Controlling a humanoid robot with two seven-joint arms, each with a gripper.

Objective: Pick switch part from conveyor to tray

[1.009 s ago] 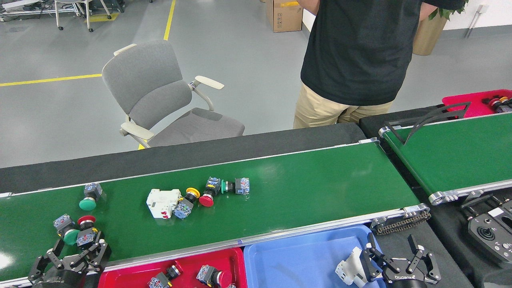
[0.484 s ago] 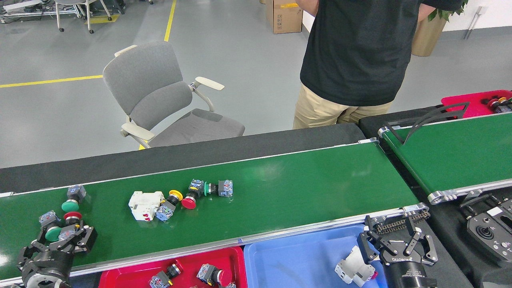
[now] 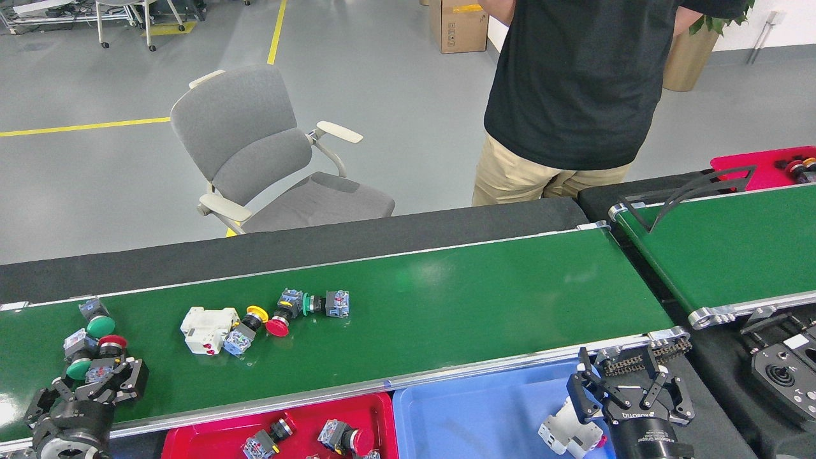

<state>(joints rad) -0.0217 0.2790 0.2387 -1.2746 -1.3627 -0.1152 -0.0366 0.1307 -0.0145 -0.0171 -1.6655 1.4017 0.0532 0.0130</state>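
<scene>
Conveyor (image 3: pixel 446 306): long green belt with silver rails, crossing the view from lower left to right. On it, left of centre, a cluster: white breaker (image 3: pixel 207 329), touching a yellow-capped switch (image 3: pixel 247 328), then a red-capped switch (image 3: pixel 280 319) and a green-capped switch (image 3: pixel 325 304) with blue-grey bodies, all lying on their sides. At the belt's far left end, a second group: green button (image 3: pixel 97 322) nearest the far rail, a red button (image 3: pixel 111 345) and another green button (image 3: pixel 78 366) just beside it. Left gripper (image 3: pixel 95 382): black, at the lower left corner over the belt's near edge, fingers spread around the small blue-grey body below the red button (whether they press on it cannot be told). Right gripper (image 3: pixel 628 395): black, at the lower right over the blue tray (image 3: pixel 472 414), its fingers apart and pointing toward the belt; a white block (image 3: pixel 567 433) lies in the tray just left of it, touching or nearly touching its left finger, and grip cannot be confirmed. Red tray (image 3: pixel 210 433): below the belt's near rail, left of the blue one, holding two switches, one with a red cap (image 3: pixel 347 438) and one dark (image 3: pixel 268 440). Second belt (image 3: pixel 733 255) at right with a black guide bar, a red bin (image 3: pixel 758 169) behind it. Black controller (image 3: pixel 787 376) at the right edge. Beyond the belt: a grey chair (image 3: pixel 268 159), a person (image 3: pixel 574 95) in a black shirt and tan trousers, a carton (image 3: pixel 459 25) on the grey floor.
</scene>
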